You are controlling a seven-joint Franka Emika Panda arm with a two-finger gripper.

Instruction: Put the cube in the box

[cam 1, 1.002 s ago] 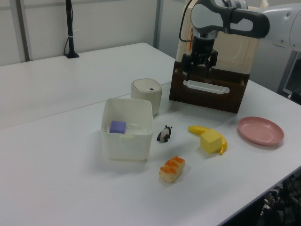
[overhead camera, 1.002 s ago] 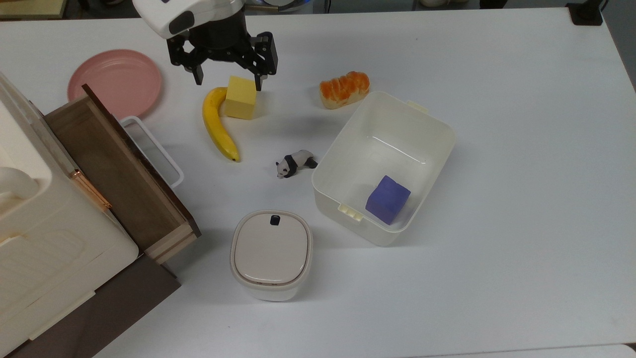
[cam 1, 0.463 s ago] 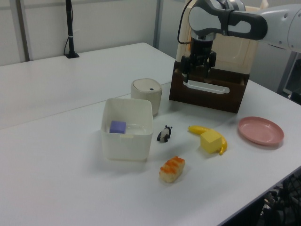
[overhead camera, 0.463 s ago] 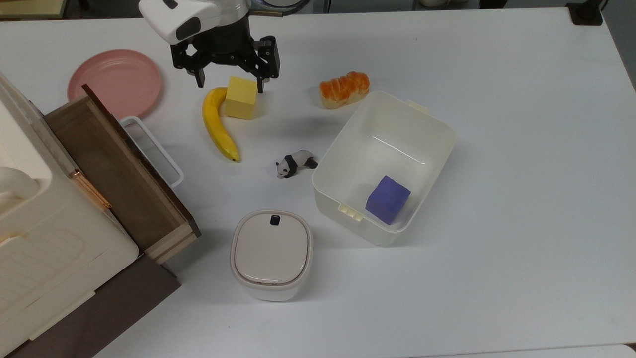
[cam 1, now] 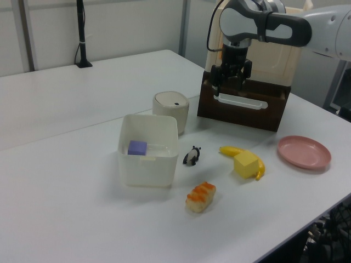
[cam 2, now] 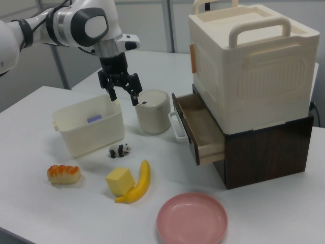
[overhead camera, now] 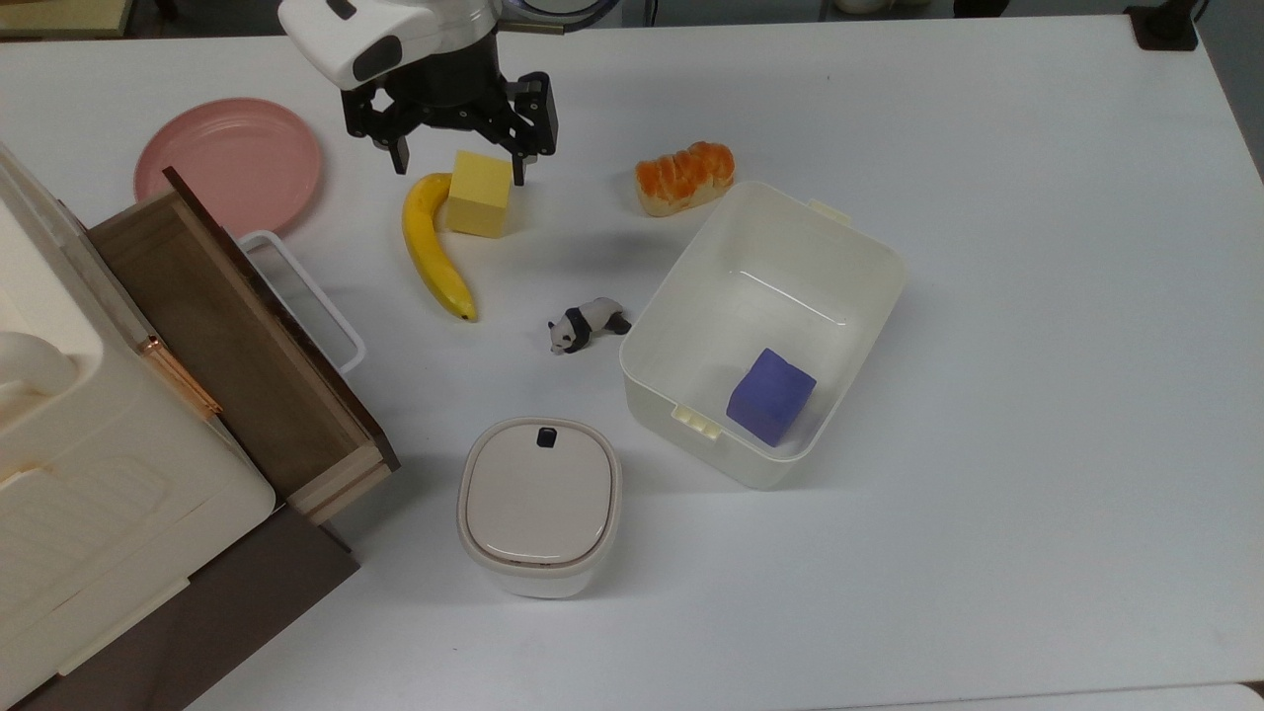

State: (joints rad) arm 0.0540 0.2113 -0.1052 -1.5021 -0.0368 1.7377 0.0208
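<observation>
Gripper [overhead camera: 457, 165] hangs wide apart above the cube [overhead camera: 480, 194] (touching the banana [overhead camera: 433, 247]).

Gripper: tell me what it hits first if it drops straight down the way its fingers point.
Probably the yellow cube. In the top view the open gripper hangs high above it, fingers down, slightly toward the banana. Depth is unclear; one finger might clip the banana instead.

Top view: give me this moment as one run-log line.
hand: open, above cube, holding nothing | cube: on table, touching banana | box: holds purple cube | step: grasp not yet made
</observation>
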